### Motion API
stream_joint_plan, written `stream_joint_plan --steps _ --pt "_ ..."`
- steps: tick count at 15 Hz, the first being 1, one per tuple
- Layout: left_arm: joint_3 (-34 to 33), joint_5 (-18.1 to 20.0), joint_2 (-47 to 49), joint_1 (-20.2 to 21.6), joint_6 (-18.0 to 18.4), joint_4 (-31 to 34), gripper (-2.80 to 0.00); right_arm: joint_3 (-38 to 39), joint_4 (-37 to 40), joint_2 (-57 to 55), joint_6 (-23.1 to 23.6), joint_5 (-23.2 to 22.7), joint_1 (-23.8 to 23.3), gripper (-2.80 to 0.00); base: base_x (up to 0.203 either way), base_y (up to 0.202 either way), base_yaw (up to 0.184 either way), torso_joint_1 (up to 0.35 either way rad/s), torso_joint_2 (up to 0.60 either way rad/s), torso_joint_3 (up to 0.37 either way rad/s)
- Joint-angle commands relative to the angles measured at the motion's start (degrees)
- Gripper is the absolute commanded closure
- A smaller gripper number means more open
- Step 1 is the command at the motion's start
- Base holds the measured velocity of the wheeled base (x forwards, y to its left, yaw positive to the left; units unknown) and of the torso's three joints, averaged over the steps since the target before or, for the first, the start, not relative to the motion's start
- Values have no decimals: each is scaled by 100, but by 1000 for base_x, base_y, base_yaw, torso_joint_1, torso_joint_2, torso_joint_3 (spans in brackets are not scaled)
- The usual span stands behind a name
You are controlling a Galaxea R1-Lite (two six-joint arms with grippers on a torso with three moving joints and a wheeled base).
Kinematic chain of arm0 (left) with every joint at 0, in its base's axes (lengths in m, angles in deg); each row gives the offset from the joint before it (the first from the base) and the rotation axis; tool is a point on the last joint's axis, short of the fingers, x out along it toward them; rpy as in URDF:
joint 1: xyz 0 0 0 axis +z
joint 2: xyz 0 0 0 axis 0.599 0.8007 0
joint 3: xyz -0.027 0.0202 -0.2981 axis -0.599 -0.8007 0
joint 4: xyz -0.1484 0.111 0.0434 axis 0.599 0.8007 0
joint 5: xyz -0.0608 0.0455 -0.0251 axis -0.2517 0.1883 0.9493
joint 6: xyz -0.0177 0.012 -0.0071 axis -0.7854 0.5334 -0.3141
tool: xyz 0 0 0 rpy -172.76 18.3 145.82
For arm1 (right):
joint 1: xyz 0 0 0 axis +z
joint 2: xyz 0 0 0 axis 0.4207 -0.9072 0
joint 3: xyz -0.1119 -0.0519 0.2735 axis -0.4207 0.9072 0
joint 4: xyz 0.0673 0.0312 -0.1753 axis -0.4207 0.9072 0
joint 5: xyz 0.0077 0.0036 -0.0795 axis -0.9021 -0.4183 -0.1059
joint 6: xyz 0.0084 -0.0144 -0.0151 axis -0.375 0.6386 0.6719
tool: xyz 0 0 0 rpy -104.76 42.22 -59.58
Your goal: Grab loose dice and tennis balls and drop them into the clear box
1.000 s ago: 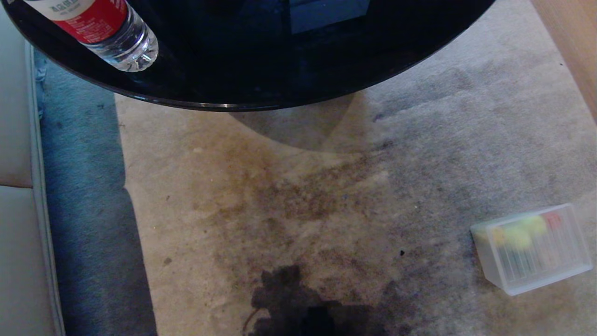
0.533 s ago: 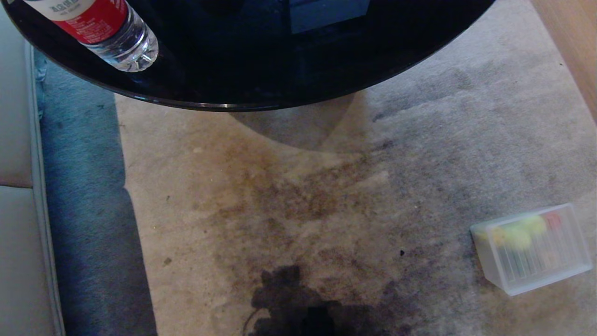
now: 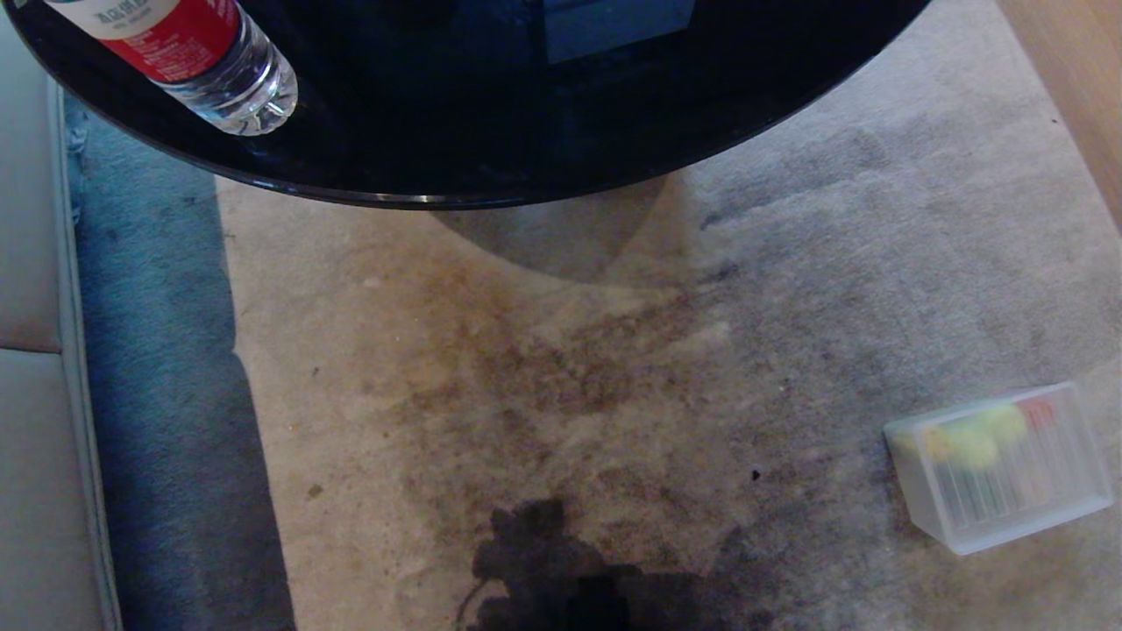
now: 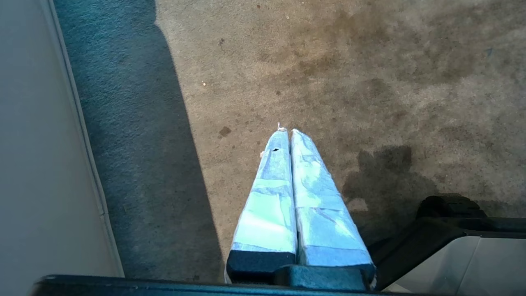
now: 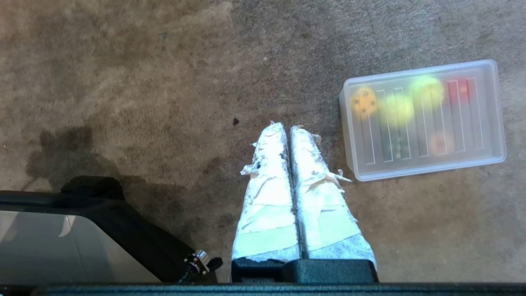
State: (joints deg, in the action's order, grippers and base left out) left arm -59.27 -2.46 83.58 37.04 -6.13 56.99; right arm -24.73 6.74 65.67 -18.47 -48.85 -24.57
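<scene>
Underfoot, a stained beige carpet (image 3: 614, 394) is being shown, bordered at left by a pale sofa edge (image 3: 35, 350), with a round black glass table (image 3: 491, 123) bearing a red-labelled clear water bottle (image 3: 197, 53). The left gripper (image 4: 289, 131) is being held pressed together, empty. The right gripper (image 5: 287, 125) is likewise being kept closed, empty, beside the lidded translucent plastic box (image 5: 423, 119) holding yellow-green tennis balls (image 5: 396, 109) and coloured dice (image 5: 363, 102).

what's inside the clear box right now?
Through the ribbed lid on the clear box: two yellow-green tennis balls, a yellow die, a red die, a dark green one and a faint beige one. The frosted lid blurs details.
</scene>
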Motion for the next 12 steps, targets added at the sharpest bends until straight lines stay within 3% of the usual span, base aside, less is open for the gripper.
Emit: stream_joint_plan --steps 1,9,12 --pt "-1 -2 -1 2 6 0 0 9 4 5 6 -4 5 0 0 0 0 0 0 0" --pt "-53 -2 -1 2 -56 -202 0 18 4 5 6 -4 5 0 0 0 0 0 0 5" --pt "-53 -2 6 2 -56 -202 0 18 4 5 6 -4 5 0 0 0 0 3 -1 165"
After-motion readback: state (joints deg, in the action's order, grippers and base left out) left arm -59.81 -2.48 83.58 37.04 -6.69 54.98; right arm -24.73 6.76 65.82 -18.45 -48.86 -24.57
